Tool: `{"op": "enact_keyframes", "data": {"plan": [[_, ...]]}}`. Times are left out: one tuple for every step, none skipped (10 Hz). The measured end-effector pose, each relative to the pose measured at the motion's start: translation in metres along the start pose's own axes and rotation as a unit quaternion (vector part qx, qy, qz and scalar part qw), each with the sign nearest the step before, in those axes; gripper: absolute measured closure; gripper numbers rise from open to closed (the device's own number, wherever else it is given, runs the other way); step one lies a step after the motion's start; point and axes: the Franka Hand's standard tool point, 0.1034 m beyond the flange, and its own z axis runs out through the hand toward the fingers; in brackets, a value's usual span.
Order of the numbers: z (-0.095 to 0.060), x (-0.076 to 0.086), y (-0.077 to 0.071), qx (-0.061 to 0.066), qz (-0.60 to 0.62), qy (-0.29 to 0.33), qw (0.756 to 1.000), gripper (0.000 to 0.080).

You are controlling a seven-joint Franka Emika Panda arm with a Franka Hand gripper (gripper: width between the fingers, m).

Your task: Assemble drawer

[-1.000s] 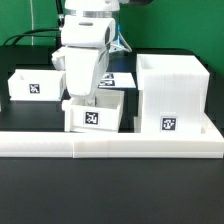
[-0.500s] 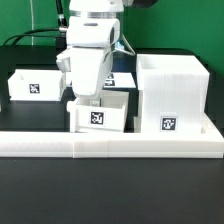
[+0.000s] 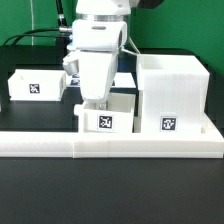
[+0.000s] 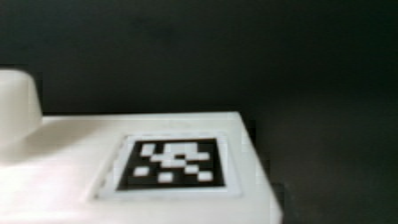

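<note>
The large hollow white casing (image 3: 172, 92) stands at the exterior view's right, tag facing front. One small knobbed box (image 3: 34, 86) sits at the left. The second small box (image 3: 110, 117) sits just left of the casing, almost touching it. My gripper (image 3: 98, 104) reaches down into this box and is shut on its back wall; the fingertips are partly hidden by the box. The wrist view shows a white surface with a black-and-white tag (image 4: 173, 165) and a rounded white part (image 4: 15, 100); my fingers do not show there.
The long low white L-shaped wall (image 3: 110, 145) runs along the front of the boxes and casing. The marker board (image 3: 126, 78) lies behind the arm. Black table surrounds everything.
My gripper and the middle small box have moved together toward the exterior view's right, closing the gap to the casing. The left box and casing have not moved.
</note>
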Motion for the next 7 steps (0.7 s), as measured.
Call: {"op": "enact_keyframes", "data": {"plan": [[0.0019,0.0028,-0.0017,0.002,-0.002,0.001,1.000,0.0755],[0.0026,0.0065,-0.0017,0.002,-0.009,0.001,1.000,0.0755],[0.0026,0.0062,-0.0017,0.002,-0.009,0.001,1.000,0.0755],[0.0028,0.0056,-0.0020,0.002,-0.009,0.001,1.000,0.0755],[0.0028,0.0053,-0.0020,0.002,-0.008,0.001,1.000,0.0755],[0.0028,0.0058,-0.0019,0.002,-0.009,0.001,1.000,0.0755],[0.0025,0.0066,-0.0014,0.002,-0.012,0.000,1.000,0.0755]]}}
